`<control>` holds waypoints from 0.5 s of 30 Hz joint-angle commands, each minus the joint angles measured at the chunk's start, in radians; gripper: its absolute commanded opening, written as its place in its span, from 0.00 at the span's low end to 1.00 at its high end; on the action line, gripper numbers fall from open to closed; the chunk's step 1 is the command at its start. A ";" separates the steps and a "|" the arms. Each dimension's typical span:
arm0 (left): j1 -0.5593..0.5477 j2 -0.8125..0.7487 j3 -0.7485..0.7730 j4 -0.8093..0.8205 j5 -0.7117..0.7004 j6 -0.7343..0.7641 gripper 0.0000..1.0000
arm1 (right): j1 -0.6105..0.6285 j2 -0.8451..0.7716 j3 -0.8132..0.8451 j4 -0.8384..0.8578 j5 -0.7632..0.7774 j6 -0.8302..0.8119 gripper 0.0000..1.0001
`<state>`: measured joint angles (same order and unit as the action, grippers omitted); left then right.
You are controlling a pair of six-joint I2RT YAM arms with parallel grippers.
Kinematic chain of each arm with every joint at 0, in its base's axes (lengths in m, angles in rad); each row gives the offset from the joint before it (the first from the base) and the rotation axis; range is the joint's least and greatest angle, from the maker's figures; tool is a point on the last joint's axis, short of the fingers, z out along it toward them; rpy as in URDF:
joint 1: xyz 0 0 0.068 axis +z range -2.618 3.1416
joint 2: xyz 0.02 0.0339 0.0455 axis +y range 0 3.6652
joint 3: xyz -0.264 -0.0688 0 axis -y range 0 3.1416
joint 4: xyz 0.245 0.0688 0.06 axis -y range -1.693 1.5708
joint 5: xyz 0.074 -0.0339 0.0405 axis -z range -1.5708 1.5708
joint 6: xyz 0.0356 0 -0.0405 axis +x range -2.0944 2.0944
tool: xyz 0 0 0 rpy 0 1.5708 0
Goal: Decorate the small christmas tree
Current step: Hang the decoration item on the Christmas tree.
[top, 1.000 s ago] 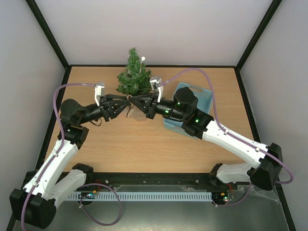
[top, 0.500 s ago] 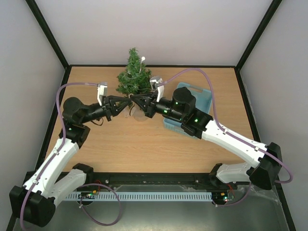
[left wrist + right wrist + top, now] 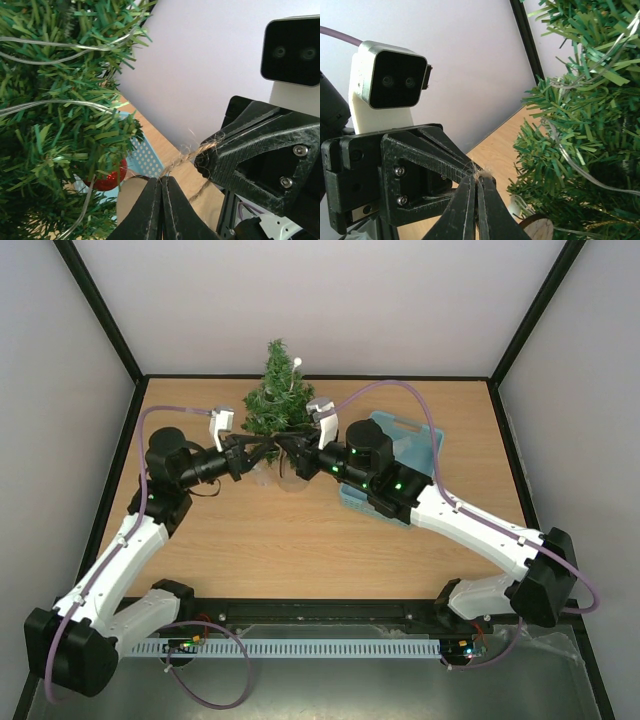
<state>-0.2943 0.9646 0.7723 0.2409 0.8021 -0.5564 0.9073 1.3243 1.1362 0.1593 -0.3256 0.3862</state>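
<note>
Pinching the same twine [image 3: 182, 159], left fingers [image 3: 152, 205] and right fingers [image 3: 467, 200] are closed beside the small christmas tree [image 3: 278, 395]. Probably this opens its loop for a branch.

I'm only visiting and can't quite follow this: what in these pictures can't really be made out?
- The twine: in the left wrist view its ends vanish between both arms' shut fingers; in the top view it is too thin to see.
- The light blue basket: in the top view the right arm covers most of its inside.
- The red ball: in the left wrist view, branches of the small christmas tree hide its hanger.
</note>
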 commanded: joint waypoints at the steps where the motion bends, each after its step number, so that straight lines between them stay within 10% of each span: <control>1: -0.001 0.003 0.033 -0.028 -0.053 0.053 0.02 | 0.006 0.013 0.031 -0.003 0.059 -0.050 0.02; 15: 0.018 0.033 0.080 -0.063 -0.081 0.129 0.02 | 0.006 0.065 0.041 0.035 0.089 -0.082 0.02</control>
<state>-0.2863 0.9894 0.8082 0.1867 0.7296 -0.4706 0.9077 1.3865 1.1381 0.1547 -0.2657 0.3275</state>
